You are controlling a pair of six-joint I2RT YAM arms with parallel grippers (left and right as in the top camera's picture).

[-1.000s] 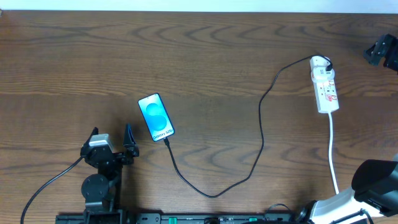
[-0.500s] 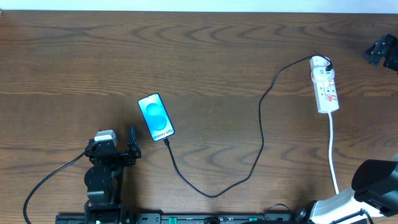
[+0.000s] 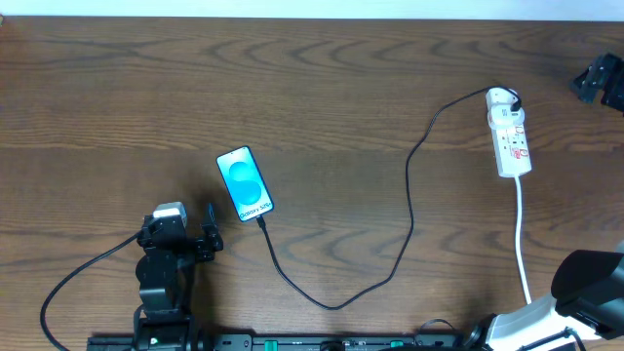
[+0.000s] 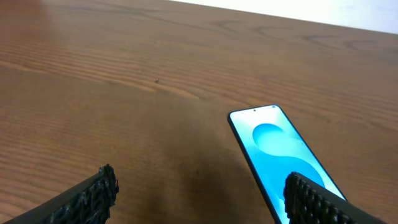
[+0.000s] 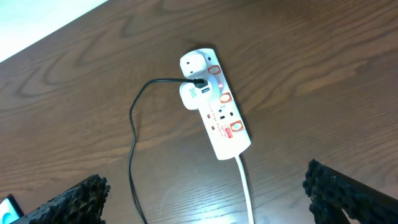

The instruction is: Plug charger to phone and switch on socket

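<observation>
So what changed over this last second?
The left gripper moved down and turned slightly beside the phone, with its jaws open and empty throughout. Nothing was grasped or released. The phone, charger, socket and the open right gripper stayed put.

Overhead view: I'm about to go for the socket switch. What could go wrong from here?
The charger cable meets the bottom edge of the phone, but no view confirms the plug is seated. Its slack loop lies across the table; a crossing arm could snag it and tug the phone. The red-marked switches on the power strip sit close together, so the wide-open right gripper might press the wrong one.
</observation>
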